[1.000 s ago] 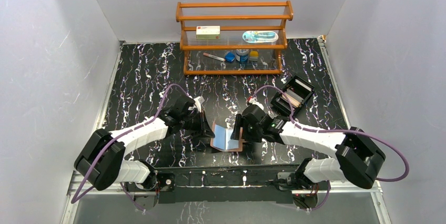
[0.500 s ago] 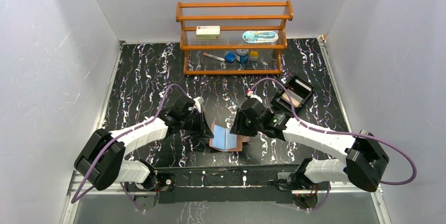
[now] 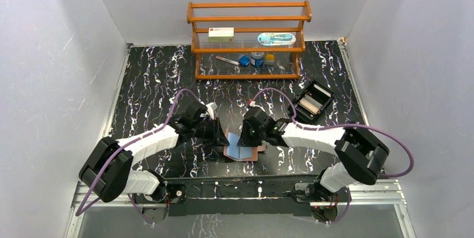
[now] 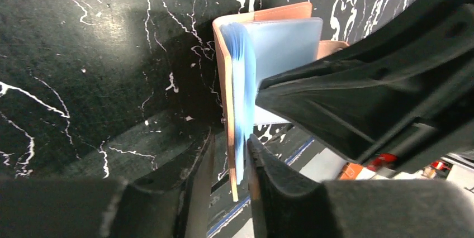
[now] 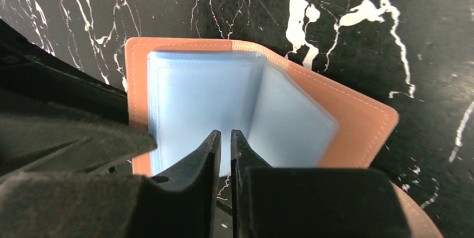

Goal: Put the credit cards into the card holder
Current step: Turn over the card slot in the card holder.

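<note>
Left claw (image 4: 230,143) straddling card holder (image 4: 279,37), cover raised

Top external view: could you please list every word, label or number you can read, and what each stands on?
No text can be read in any view.
On the wooden rack, the white box with a red label: print too small to read.
The clear packet beside it: too blurred.
The card holder: no lettering shows.

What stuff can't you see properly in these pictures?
Top view: what lies in the black tray is too small to tell.
Top view: the right gripper covers part of the card holder.
Right wrist view: its fingers hide whether a sleeve is pinched.
Left wrist view: cloudy sleeves; cards inside unclear.
</note>
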